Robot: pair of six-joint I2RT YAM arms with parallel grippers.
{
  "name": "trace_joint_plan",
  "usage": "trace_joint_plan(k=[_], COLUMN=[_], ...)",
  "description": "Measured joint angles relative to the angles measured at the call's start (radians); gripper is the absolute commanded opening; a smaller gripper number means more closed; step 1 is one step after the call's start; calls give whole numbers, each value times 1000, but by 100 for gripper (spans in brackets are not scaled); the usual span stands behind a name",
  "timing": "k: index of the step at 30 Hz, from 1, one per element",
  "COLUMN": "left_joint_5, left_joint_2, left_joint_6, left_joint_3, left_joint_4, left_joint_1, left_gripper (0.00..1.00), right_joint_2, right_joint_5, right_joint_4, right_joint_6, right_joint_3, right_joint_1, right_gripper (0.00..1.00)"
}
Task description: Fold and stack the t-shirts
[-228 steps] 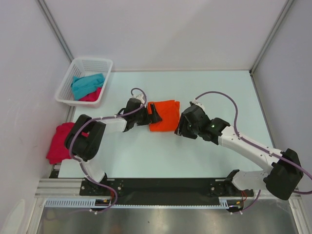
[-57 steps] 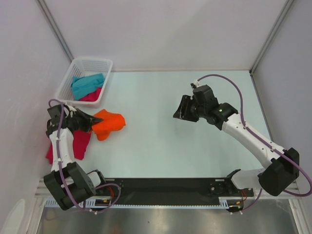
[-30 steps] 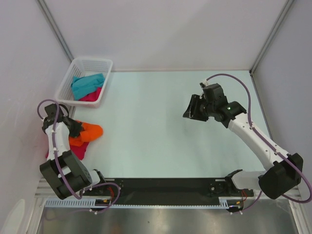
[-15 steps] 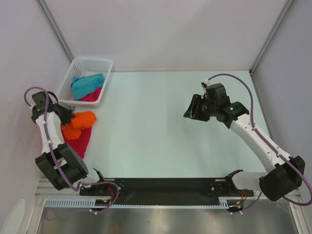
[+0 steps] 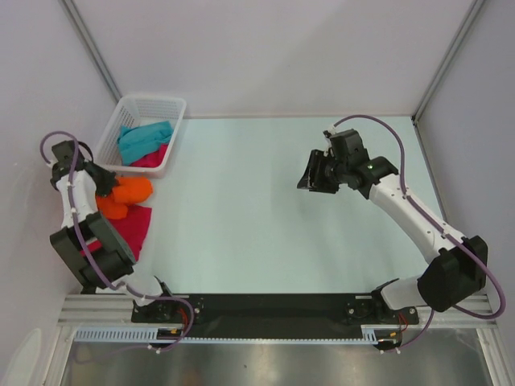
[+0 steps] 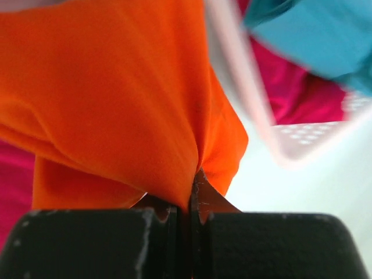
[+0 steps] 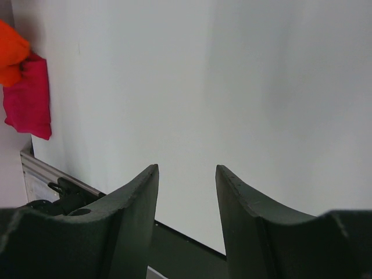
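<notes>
Your left gripper [image 6: 190, 195] is clenched on a thin pinch of the orange t-shirt [image 5: 129, 193], which hangs bunched at the far left of the table [image 5: 257, 225], over the upper end of the pink t-shirt [image 5: 133, 228] lying there and just beside the basket [image 5: 153, 100]. Your right gripper [image 5: 311, 178] hovers over bare table well apart from the cloth, jaws apart and holding nothing. The main risk, as I judge it, is that the orange shirt looks lumpy rather than flat, so if you let go here it may slump open or land askew on the pink one and spoil the stack. Such a narrow bite of fabric could also slip out early. The pile sits close to the table's left edge, so a sideways drag may pull cloth over it, and a loose fold could catch the basket's near corner. The basket holds a teal t-shirt [image 5: 145, 138] on top and another pink t-shirt [image 5: 153, 158] under it, both crumpled and not yet folded
</notes>
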Motion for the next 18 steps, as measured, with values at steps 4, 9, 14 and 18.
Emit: trace_joint_plan(k=[4, 9, 14, 18], left_joint_5=[20, 10, 4, 19], left_joint_2=[92, 85, 7, -110], left_joint_6=[-3, -8, -8, -8], left_joint_3=[-95, -162, -254, -337], left_joint_4=[11, 25, 62, 57], left_joint_1=[0, 6, 13, 13], left_gripper=[1, 1, 2, 2], right_joint_2=[16, 31, 32, 32], right_joint_5=[0, 1, 1, 0], right_joint_4=[-2, -17, -34, -39], right_joint_6=[-12, -33, -46, -56], right_joint_3=[10, 15, 18, 21], right_joint_1=[0, -5, -19, -23], right_gripper=[49, 49, 49, 49])
